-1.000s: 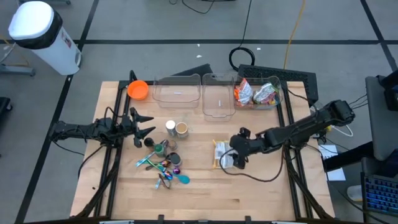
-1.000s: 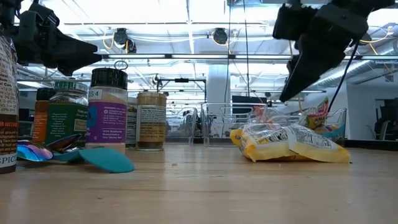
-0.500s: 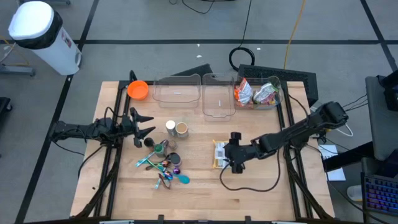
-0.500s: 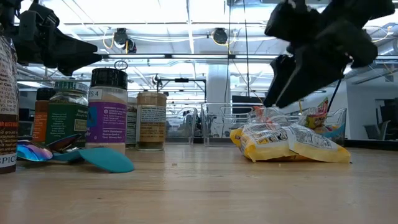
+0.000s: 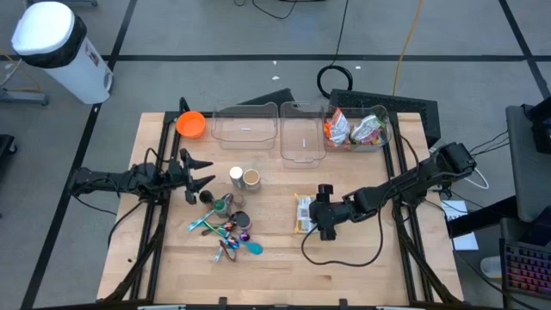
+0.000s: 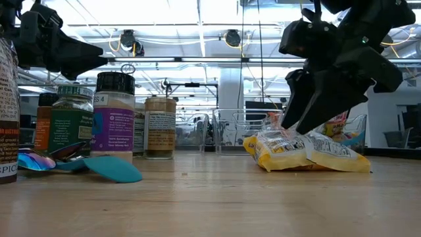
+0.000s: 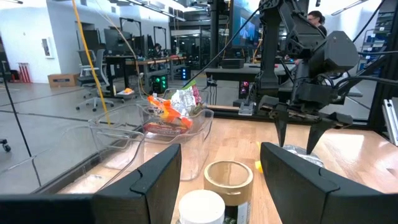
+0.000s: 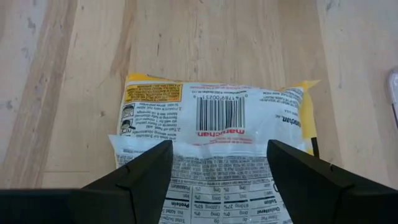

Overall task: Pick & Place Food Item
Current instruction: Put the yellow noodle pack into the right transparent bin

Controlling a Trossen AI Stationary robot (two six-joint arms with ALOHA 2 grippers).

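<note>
A yellow and white noodle packet [image 5: 300, 213] lies flat on the wooden table, right of the middle, barcode side up [image 8: 218, 116]. My right gripper [image 5: 315, 218] slants down over it, open. Its two fingers [image 8: 144, 163] stand wide apart over the packet's near half, the tips just above the wrapper [image 6: 304, 151]; no view shows them touching it. My left gripper [image 5: 205, 173] waits open and level at the table's left, facing the spice jars.
Spice jars [image 5: 244, 178] and coloured measuring spoons [image 5: 228, 234] crowd the middle left. At the far edge stand an orange bowl [image 5: 191, 125], two clear bins [image 5: 247, 127] and a bin of snack packets [image 5: 356, 131]. Bare wood lies near the front edge.
My right gripper has sunk toward the noodle packet and shifted a little toward the table's left, rolling about its own axis as it went. Its fingers have stayed apart. The packet has not moved.
</note>
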